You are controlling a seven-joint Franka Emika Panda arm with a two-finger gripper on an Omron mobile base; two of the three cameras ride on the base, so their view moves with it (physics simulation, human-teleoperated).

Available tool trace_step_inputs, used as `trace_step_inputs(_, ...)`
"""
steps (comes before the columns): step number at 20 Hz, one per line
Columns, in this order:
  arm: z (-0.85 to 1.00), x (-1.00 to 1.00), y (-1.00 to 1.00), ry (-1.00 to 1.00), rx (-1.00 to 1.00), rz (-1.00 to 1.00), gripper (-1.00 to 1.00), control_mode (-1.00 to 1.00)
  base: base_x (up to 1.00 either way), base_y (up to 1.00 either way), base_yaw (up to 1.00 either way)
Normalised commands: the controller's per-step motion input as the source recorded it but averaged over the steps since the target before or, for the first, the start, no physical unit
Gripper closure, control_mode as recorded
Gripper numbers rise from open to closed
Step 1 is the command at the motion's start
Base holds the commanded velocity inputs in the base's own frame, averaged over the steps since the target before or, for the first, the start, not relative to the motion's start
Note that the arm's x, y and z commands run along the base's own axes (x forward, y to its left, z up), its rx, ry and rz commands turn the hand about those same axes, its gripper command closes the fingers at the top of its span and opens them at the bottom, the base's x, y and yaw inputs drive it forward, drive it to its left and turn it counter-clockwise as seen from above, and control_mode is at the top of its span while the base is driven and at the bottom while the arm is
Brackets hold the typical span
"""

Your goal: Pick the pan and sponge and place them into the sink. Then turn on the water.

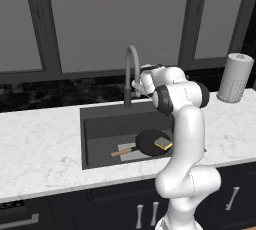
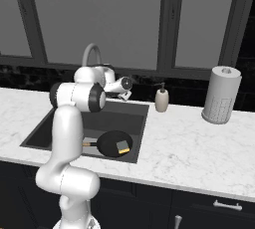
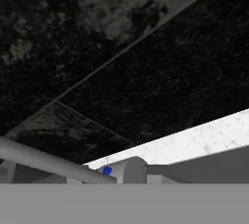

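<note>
The black pan (image 1: 148,142) (image 2: 114,143) lies on the floor of the dark sink (image 1: 100,124) (image 2: 50,128), its wooden handle pointing left. On the pan's right side rests the yellow sponge (image 1: 163,144) (image 2: 123,147). No water runs from the arched grey faucet (image 1: 131,69) (image 2: 91,54). My gripper (image 1: 136,89) (image 2: 125,94) is up behind the sink, right beside the faucet's stem at lever height. Its fingers are too small to judge. In the hand view the faucet's base (image 3: 130,170) and a grey bar (image 3: 48,162) are very close in front of the dark backsplash.
A beige soap dispenser (image 2: 161,99) stands on the marble counter (image 1: 40,149) just right of the sink. A paper towel roll (image 1: 234,77) (image 2: 221,101) stands further right. Dark windows and a black backsplash close off the back.
</note>
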Motion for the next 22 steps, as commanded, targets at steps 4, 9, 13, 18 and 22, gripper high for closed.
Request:
trace_step_inputs(4, -0.02, 0.05, 0.00, 0.00, 0.02, 0.00, 1.00, -1.00, 0.00, 0.00, 0.00)
trace_step_inputs(9, 0.00, 0.00, -0.04, 0.00, 0.14, 0.00, 1.00, -1.00, 0.00, 0.00, 0.00)
trace_step_inputs(13, 0.00, 0.00, -0.12, 0.00, 0.26, -0.05, 1.00, -1.00, 0.00, 0.00, 0.00)
trace_step_inputs(18, 0.00, 0.00, -0.20, 0.00, 0.27, -0.08, 1.00, -1.00, 0.00, 0.00, 0.00)
trace_step_inputs(22, 0.00, -0.01, -0.06, 0.00, 0.21, -0.15, 1.00, -1.00, 0.00, 0.00, 0.00)
